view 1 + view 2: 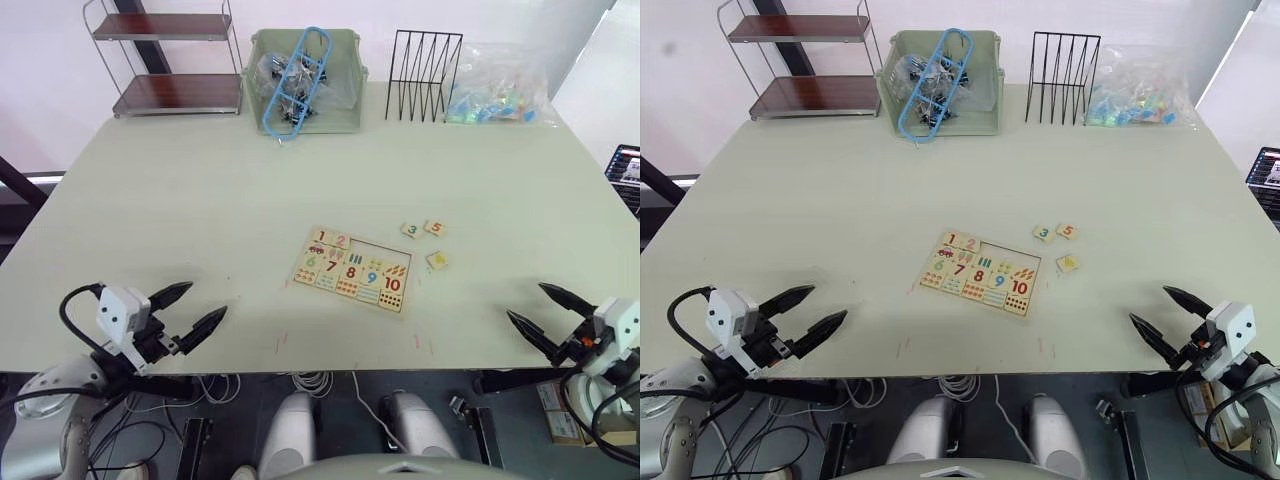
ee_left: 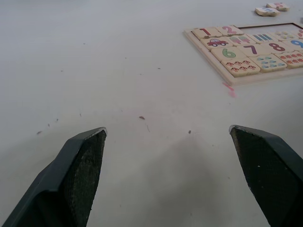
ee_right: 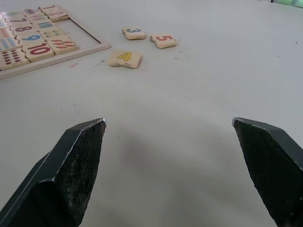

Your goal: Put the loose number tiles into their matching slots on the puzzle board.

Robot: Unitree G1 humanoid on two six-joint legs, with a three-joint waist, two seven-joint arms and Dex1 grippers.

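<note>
Flat light-wood puzzle board (image 1: 352, 270) lies mid pale table (image 1: 180, 210). Three small wooden number tiles, 3 (image 3: 134, 33), 5 (image 3: 164, 40), 4 (image 3: 124, 59), loose just right of board. Left gripper (image 1: 190, 310), right gripper (image 1: 540, 312) near front edge, fingers wide apart, holding nothing.

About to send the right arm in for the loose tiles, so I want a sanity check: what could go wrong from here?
1. Tile 3 and tile 5 lie close together; closing on one could nudge the other.
2. Tile 4 sits near the puzzle board rim, so a finger of the open right gripper might bump the board and shift it.
3. The tiles lie flat on the table; the fingers may slip instead of gripping.
</note>
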